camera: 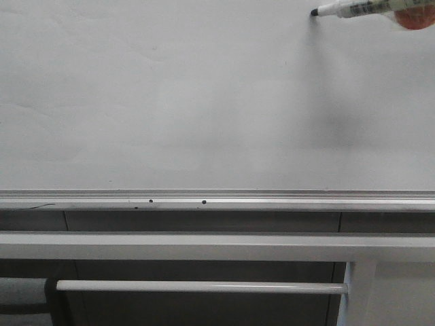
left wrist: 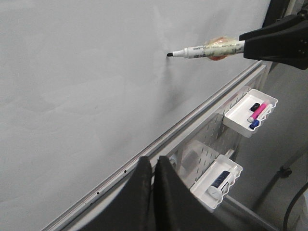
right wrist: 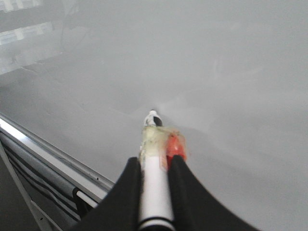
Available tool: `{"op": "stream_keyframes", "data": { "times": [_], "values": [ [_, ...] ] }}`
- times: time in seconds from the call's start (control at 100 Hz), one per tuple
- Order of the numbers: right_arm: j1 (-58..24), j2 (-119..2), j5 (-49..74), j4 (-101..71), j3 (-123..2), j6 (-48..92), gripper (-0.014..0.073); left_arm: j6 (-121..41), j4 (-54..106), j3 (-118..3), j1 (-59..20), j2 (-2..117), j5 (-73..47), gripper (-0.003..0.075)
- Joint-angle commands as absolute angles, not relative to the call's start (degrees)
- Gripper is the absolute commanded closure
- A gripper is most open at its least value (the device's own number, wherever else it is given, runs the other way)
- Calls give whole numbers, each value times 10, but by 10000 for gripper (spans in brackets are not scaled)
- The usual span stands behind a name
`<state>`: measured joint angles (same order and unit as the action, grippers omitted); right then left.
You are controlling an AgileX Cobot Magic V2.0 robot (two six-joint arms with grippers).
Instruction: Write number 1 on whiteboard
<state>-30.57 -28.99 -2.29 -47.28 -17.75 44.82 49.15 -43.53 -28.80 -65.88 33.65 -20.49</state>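
The whiteboard (camera: 170,102) fills the front view, plain white, with its silver rail (camera: 217,200) along the lower edge. No black stroke shows on it. The white marker pen (camera: 353,9) with a red ball (camera: 414,19) taped on reaches in from the upper right, its black tip at the board surface. My right gripper (right wrist: 156,161) is shut on the marker pen (right wrist: 155,187); it also shows in the left wrist view (left wrist: 281,41), holding the pen (left wrist: 207,49). My left gripper (left wrist: 153,161) is shut and empty, low by the rail (left wrist: 159,144).
Grey frame bars (camera: 217,246) run below the board. Below the board hang two white trays on a pegboard: one (left wrist: 250,111) with pink and blue markers, one (left wrist: 216,180) with a blue-labelled eraser or roll.
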Motion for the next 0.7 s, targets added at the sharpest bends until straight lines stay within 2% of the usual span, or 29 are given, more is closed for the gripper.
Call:
{"op": "stream_keyframes", "data": {
  "times": [0.0,0.69],
  "values": [
    [-304,-305,-66,-469,-198,458,657,498,-447,-303,-659,336,-175,741],
    [-306,-420,-36,-485,-197,458,657,498,-447,-303,-659,336,-183,741]
  ]
}}
